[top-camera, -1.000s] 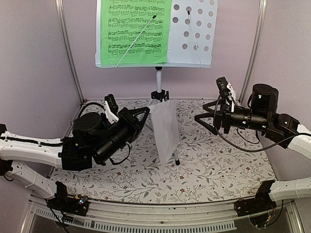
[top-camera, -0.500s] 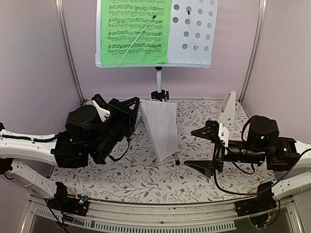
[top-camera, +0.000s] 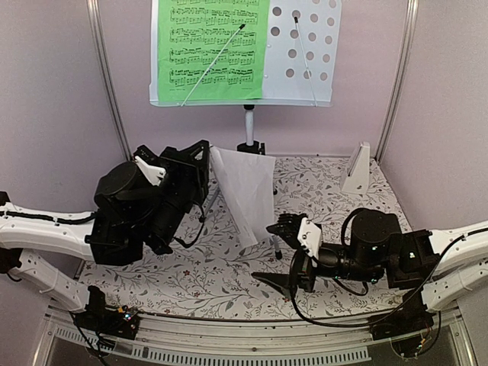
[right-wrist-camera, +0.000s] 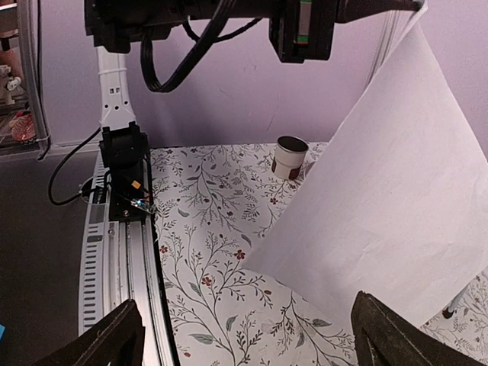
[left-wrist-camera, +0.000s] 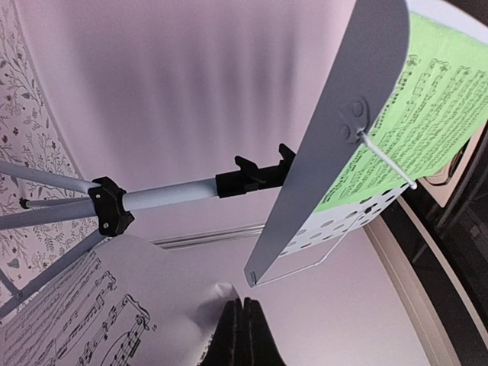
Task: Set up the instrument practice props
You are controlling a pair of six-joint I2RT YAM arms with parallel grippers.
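The pale grey music stand's hole-punched desk (top-camera: 305, 53) rises at the back, with the green sheet (top-camera: 213, 49) on its left half. My left gripper (top-camera: 204, 154) is shut on the top corner of the white sheet (top-camera: 248, 191), which hangs over the table in front of the stand's pole (top-camera: 248, 126). The left wrist view shows the shut gripper (left-wrist-camera: 244, 335) pinching this sheet (left-wrist-camera: 91, 313) below the desk's edge (left-wrist-camera: 335, 130). The white pyramid metronome (top-camera: 357, 169) stands at the back right. My right gripper (top-camera: 286, 258) is open and low, near the sheet's lower end (right-wrist-camera: 389, 206).
A small white cup (right-wrist-camera: 290, 156) stands on the floral cloth beyond the hanging sheet. A tripod leg (top-camera: 276, 248) of the stand reaches forward beside my right gripper. The metal front rail (top-camera: 252, 335) runs along the near edge. Upright frame poles (top-camera: 107, 84) flank the back wall.
My right arm has swung from the back right, near the metronome, down to the front middle, its gripper wide. My left gripper has carried the white sheet up and slightly left.
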